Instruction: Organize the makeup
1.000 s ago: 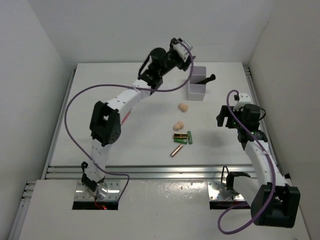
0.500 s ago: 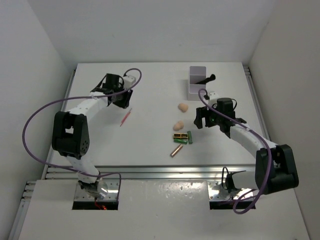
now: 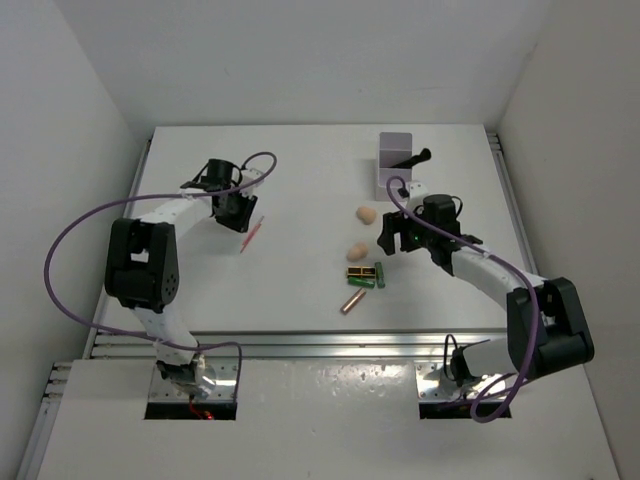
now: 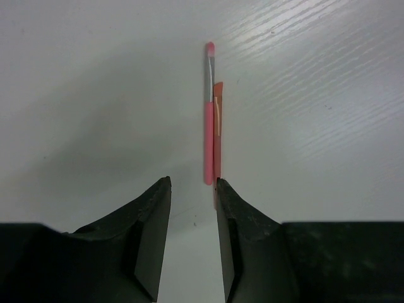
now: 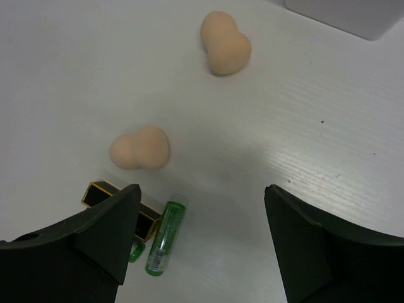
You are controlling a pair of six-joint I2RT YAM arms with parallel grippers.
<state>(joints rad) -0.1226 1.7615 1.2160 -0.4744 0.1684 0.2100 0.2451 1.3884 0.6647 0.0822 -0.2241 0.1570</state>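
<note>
White counter (image 3: 300, 180): the left gripper (image 4: 193, 189) has swung from the white box (image 3: 395, 172) to the pink pencils (image 4: 209, 126) far left of it, jaws narrow and empty. The right gripper (image 5: 202, 205), jaws wide, is now over the sponges (image 5: 140, 149) near the box. Pickups look next.

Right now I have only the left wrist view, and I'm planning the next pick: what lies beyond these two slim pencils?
Observer: A peach sponge lies mid-table, a second sponge nearer the arms' bases.
Operator: Where's the box?
Observer: The white box stands far, right of centre, a black brush poking out.
Operator: And the right claw?
Observer: The right claw hangs open over the sponges, empty.
</note>
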